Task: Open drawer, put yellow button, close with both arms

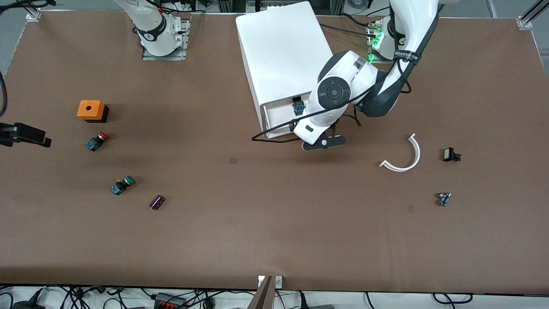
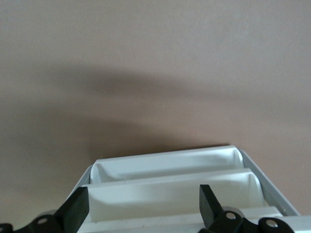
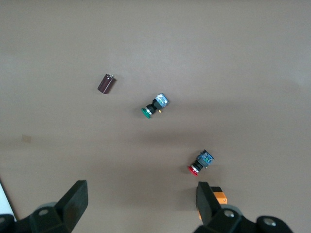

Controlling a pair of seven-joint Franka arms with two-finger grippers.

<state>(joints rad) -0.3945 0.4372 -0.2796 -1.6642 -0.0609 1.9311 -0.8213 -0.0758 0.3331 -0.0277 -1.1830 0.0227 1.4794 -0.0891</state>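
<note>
The white cabinet (image 1: pixel 283 51) lies at the robots' side of the table. Its drawer (image 1: pixel 279 118) is pulled out toward the front camera. The yellow button (image 1: pixel 297 106) lies in the drawer, close to the cabinet's body. My left gripper (image 1: pixel 321 141) hangs over the drawer's front corner at the left arm's end. In the left wrist view it (image 2: pixel 143 206) is open and empty above the drawer's white compartments (image 2: pixel 170 191); the button is hidden there. My right gripper (image 1: pixel 25 134) waits over the right arm's end of the table, open and empty (image 3: pixel 141 201).
An orange box (image 1: pixel 91 110), a red-capped button (image 1: pixel 97 141), a green-capped button (image 1: pixel 122 185) and a dark cylinder (image 1: pixel 157 202) lie near the right arm's end. A white curved strip (image 1: pixel 405 156), a black part (image 1: pixel 451 155) and a small blue part (image 1: pixel 444 198) lie near the left arm's end.
</note>
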